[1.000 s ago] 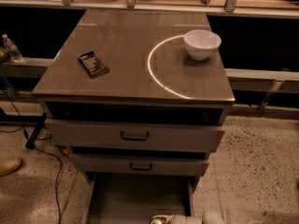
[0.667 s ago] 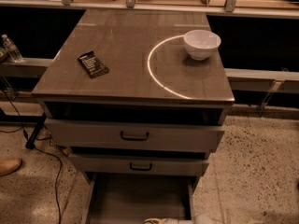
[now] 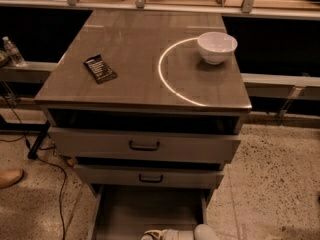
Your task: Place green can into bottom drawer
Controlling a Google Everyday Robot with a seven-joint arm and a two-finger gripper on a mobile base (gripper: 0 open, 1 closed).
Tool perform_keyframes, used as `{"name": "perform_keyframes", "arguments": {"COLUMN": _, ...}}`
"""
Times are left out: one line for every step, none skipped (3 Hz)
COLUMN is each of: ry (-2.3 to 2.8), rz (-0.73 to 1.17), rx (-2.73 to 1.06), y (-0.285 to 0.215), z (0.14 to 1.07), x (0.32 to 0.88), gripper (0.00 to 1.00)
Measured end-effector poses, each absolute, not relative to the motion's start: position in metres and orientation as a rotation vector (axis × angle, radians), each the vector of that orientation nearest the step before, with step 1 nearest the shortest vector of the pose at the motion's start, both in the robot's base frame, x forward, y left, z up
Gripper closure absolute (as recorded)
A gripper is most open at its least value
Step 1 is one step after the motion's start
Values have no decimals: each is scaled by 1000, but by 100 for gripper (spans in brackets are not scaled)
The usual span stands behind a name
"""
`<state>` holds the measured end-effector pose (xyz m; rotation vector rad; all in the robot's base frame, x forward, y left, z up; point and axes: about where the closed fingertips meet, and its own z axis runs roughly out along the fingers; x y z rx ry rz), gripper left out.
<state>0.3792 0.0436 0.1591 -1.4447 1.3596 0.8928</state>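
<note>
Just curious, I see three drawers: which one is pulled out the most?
The bottom drawer: it sticks out far beyond the middle drawer and top drawer, floor exposed. The gripper is over its front end.

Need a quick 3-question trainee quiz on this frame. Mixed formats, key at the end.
1. True or false: the white bowl stands on the cabinet top, near its right rear corner.
2. Which drawer is pulled out farthest? A. top B. middle C. bottom
3. Fill in: the claw shows at the ___ edge of the view, overlapping the floor of the bottom drawer.

Key: 1 true; 2 C; 3 bottom.
</note>
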Motion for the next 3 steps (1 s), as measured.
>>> {"name": "perform_keyframes", "arguments": {"ry": 1371, "rz": 862, "rx": -1486, "y": 56, "z": 145, "x": 391, "gripper": 100}}
{"name": "perform_keyframes", "arguments": {"ry": 1420, "rz": 837, "rx": -1515, "y": 53, "z": 129, "x": 401, "gripper": 75}}
{"name": "perform_keyframes", "arguments": {"ry": 1431, "rz": 831, "rx": -1519, "y": 51, "z": 128, "x": 403, "gripper": 54}}
